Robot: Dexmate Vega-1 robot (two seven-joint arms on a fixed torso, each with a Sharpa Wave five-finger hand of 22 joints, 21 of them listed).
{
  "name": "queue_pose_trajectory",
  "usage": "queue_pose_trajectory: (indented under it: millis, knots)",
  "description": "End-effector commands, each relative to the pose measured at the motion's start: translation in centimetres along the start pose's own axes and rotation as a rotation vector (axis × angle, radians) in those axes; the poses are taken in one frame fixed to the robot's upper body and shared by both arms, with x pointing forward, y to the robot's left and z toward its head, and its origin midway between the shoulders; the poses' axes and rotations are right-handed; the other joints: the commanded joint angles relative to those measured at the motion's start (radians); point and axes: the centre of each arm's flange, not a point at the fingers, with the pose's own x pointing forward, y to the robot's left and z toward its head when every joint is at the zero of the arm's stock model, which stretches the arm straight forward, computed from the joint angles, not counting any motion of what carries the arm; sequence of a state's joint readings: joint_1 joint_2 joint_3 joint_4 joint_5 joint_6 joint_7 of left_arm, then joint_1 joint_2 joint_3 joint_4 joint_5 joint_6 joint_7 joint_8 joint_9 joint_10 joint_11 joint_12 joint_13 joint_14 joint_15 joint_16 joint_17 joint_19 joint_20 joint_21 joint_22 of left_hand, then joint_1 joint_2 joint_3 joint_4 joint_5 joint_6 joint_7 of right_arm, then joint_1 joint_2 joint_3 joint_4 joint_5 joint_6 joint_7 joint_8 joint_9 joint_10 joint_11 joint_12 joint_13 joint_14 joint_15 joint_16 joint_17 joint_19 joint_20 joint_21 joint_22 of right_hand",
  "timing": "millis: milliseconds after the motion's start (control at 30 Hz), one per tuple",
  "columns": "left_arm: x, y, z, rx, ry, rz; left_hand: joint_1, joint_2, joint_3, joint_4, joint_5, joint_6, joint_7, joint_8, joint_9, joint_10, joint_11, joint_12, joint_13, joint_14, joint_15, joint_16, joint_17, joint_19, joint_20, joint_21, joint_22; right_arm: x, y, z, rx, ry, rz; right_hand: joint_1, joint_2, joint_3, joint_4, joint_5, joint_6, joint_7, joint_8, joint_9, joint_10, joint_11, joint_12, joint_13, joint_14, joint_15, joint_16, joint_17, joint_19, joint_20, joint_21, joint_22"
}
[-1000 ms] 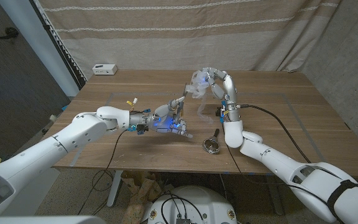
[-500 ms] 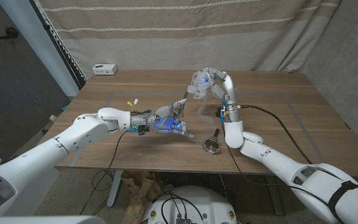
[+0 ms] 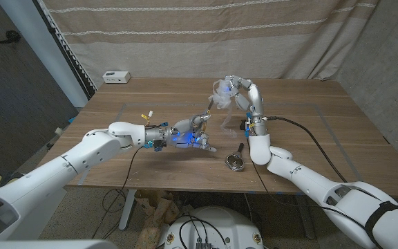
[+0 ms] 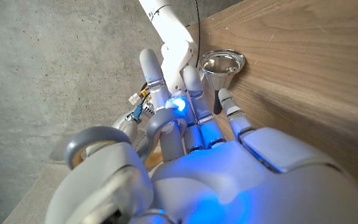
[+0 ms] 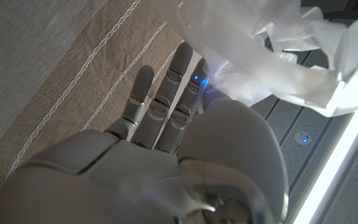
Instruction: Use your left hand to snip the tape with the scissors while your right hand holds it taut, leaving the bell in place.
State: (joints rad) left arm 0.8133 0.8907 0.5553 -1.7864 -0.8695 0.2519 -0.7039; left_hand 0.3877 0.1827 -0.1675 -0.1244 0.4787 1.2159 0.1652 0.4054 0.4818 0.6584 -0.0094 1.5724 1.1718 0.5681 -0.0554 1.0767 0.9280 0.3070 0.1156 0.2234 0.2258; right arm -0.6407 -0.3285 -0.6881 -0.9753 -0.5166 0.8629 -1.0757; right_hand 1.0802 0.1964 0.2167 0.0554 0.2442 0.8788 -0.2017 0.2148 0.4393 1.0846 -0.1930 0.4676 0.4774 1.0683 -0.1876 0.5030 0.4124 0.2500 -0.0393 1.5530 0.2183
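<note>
Closing on the cut: the right hand (image 3: pixel 244 93) grips the crumpled tape (image 3: pixel 221 99) raised above the surface (image 3: pixel 323 131), up from the bell (image 3: pixel 235 160). The left hand (image 3: pixel 192 133) holds the scissors (image 3: pixel 202 116), tips just beside the tape. Next, judged: blades must straddle the strip, then close.

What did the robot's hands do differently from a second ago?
The left hand holding the scissors turned a little, so the blades tipped up closer to the crumpled clear tape. No cut shows yet. The right hand kept holding the tape up over the table, in about the same spot. The bell stayed lying near the table's front edge, and nothing was let go.
</note>
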Motion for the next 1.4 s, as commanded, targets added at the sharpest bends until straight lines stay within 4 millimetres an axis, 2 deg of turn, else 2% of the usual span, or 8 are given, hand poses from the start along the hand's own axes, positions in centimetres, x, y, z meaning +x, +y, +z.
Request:
queue_pose_trajectory:
  millis: [33,267,300,400,500,600,933,1400]
  knots:
    - [0.1,-0.2,-0.2,-0.001,-0.028,0.012,0.032,0.022,0.035,0.004,-0.013,-0.001,-0.012,0.001,0.011,0.034,-0.048,0.003,0.069,-0.006,-0.05,0.005,0.005,-0.001,-0.003,0.005,0.004,0.0,-0.3,-0.1,-0.007,0.011,-0.008,-0.004,-0.002,-0.003,0.001,0.006,0.006,0.0,-0.001,0.004,0.01,-0.001,-0.003,0.0,0.01,-0.048,-0.001,-0.001,0.004,-0.156,0.001,0.001]
    - [-0.2,-0.4,-0.2,0.006,-0.051,0.04,0.121,0.035,0.152,0.014,-0.034,-0.002,-0.036,0.003,0.022,0.026,-0.068,0.002,0.069,-0.019,-0.059,0.01,0.026,0.003,-0.009,0.013,0.009,-0.1,-0.4,-0.3,-0.008,0.023,-0.019,-0.004,-0.002,-0.003,0.0,0.006,0.007,0.003,-0.001,0.004,0.011,-0.001,-0.006,-0.002,0.013,-0.048,-0.001,-0.002,0.006,-0.156,0.002,0.001]
    - [-0.2,-0.4,-0.2,0.012,-0.048,0.05,0.169,0.036,0.228,0.024,-0.048,-0.003,-0.042,0.003,0.027,0.021,-0.068,0.002,0.069,-0.019,-0.062,0.007,0.029,-0.001,-0.006,0.015,0.012,-0.1,-0.4,-0.3,-0.007,0.023,-0.021,-0.004,-0.002,-0.003,0.0,0.006,0.008,0.003,0.0,0.003,0.014,-0.001,-0.006,-0.004,0.014,-0.048,-0.001,-0.002,0.006,-0.156,0.002,0.001]
    - [-0.3,-0.4,-0.2,0.008,-0.057,0.061,0.227,0.034,0.324,0.033,-0.072,-0.012,-0.058,0.005,0.041,0.013,-0.082,0.002,0.07,-0.022,-0.067,0.005,0.044,0.0,-0.006,0.021,0.017,-0.1,-0.5,-0.3,-0.005,0.026,-0.03,-0.004,-0.002,-0.003,-0.001,0.006,0.01,0.006,0.0,0.003,0.015,0.0,-0.008,-0.005,0.014,-0.048,-0.003,-0.003,0.007,-0.156,0.002,0.0]
    - [-0.3,-0.4,-0.2,0.007,-0.065,0.073,0.248,0.035,0.365,0.038,-0.085,-0.014,-0.066,0.002,0.04,0.01,-0.092,0.002,0.07,-0.019,-0.076,0.004,0.051,0.0,-0.007,0.024,0.019,0.0,-0.6,-0.3,-0.004,0.03,-0.037,-0.003,-0.003,-0.003,-0.002,0.006,0.01,0.006,0.0,0.003,0.016,0.0,-0.007,-0.004,0.017,-0.048,-0.001,-0.003,0.008,-0.156,0.002,0.0]
    - [-0.3,-0.4,-0.3,0.009,-0.073,0.079,0.289,0.034,0.455,0.052,-0.111,-0.018,-0.081,0.003,0.052,0.01,-0.115,0.003,0.07,-0.017,-0.091,-0.002,0.067,0.005,-0.017,0.031,0.024,0.0,-0.7,-0.3,-0.005,0.033,-0.044,-0.003,-0.002,-0.003,-0.002,0.006,0.011,0.006,0.001,0.003,0.017,0.0,-0.008,-0.005,0.018,-0.048,-0.001,-0.003,0.009,-0.156,0.002,0.0]
    - [-0.2,-0.6,-0.5,0.001,-0.123,0.083,0.297,0.024,0.517,0.079,-0.14,-0.02,-0.092,0.007,0.067,0.014,-0.134,0.003,0.07,-0.012,-0.103,-0.014,0.08,0.006,-0.021,0.037,0.029,0.0,-1.1,-0.7,-0.024,0.053,-0.047,-0.003,-0.003,-0.003,-0.003,0.006,0.011,0.009,0.0,0.002,0.019,0.0,-0.008,-0.002,0.021,-0.048,-0.002,-0.004,0.011,-0.156,0.002,-0.001]
    - [-0.7,-0.9,-0.5,0.014,-0.138,0.104,0.29,0.012,0.555,0.099,-0.171,-0.005,-0.098,0.009,0.064,0.023,-0.134,0.005,0.07,-0.005,-0.105,-0.021,0.095,0.003,-0.025,0.04,0.032,-0.1,-1.5,-1.3,-0.042,0.081,-0.053,-0.003,-0.003,-0.004,-0.005,0.006,0.013,0.011,0.0,0.002,0.02,0.0,-0.009,-0.001,0.024,-0.048,-0.003,-0.005,0.012,-0.155,0.0,-0.002]
